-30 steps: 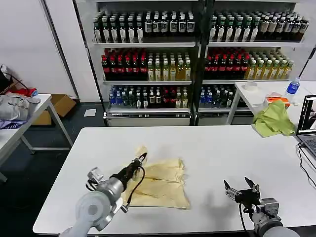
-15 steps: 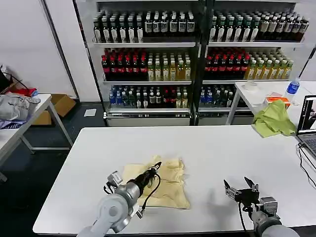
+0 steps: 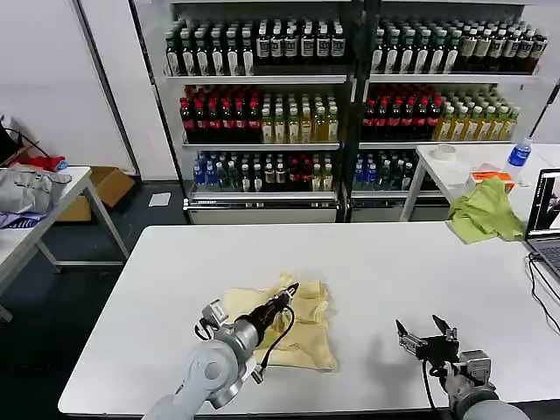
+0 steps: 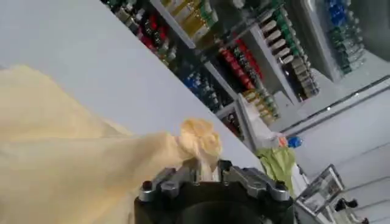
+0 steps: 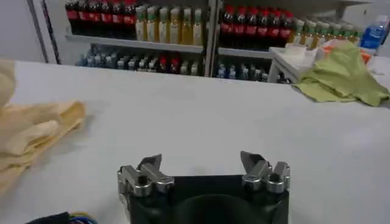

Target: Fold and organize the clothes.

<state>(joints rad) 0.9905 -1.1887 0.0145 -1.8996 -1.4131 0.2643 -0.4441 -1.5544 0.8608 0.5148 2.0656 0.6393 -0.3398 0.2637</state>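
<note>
Behind your white table (image 3: 394,262) stand shelves of bottled drinks (image 3: 350,96), with a side table at ten o'clock carrying a grey garment (image 3: 26,188) and another at two o'clock where a lime-green cloth (image 3: 483,212) lies beside a laptop (image 3: 547,223). You have the cream-yellow T-shirt (image 3: 306,337) lying partly folded on the near half of the table, a little toward seven o'clock from its centre, bunched in layers with its far edge lifted. Your left gripper (image 3: 289,291) sits over the shirt's far edge, its fingers closed on a pinch of the fabric; the left wrist view confirms it, with a crumpled tuft of cloth (image 4: 198,140) standing up between the closed fingers and the rest of the shirt draping away below. Your right gripper (image 3: 427,332) rests low near the table's front edge at five o'clock, well apart from the shirt, its fingers spread and holding nothing; the right wrist view shows bare tabletop between the two fingertips (image 5: 149,164).
</note>
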